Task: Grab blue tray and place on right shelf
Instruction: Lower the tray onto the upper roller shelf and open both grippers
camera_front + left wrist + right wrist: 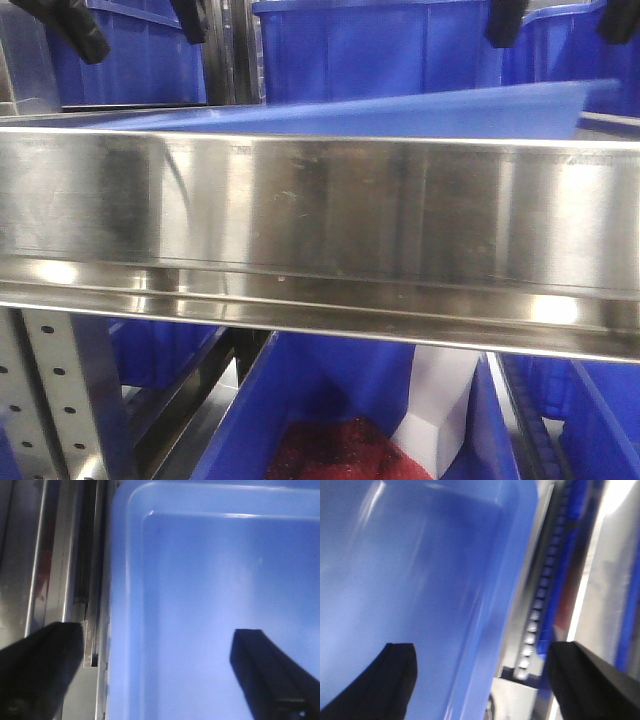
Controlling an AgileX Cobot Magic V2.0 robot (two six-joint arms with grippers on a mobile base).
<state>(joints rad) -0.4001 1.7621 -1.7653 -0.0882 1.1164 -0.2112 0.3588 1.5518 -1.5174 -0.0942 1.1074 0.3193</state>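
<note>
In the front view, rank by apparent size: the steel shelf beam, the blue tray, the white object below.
1. Steel shelf beam, nearest the camera, so inflated.
2. Blue tray, only a sliver showing.
3. White object.

The blue tray (400, 112), glossy light-blue plastic with rounded corners, lies on the right shelf (320, 215), its rim showing just above the front beam. The shelf is shiny, reflective stainless steel.

Front view faces shelf beam (320, 215) closely; wrist views overlook tray (215, 605).
</note>
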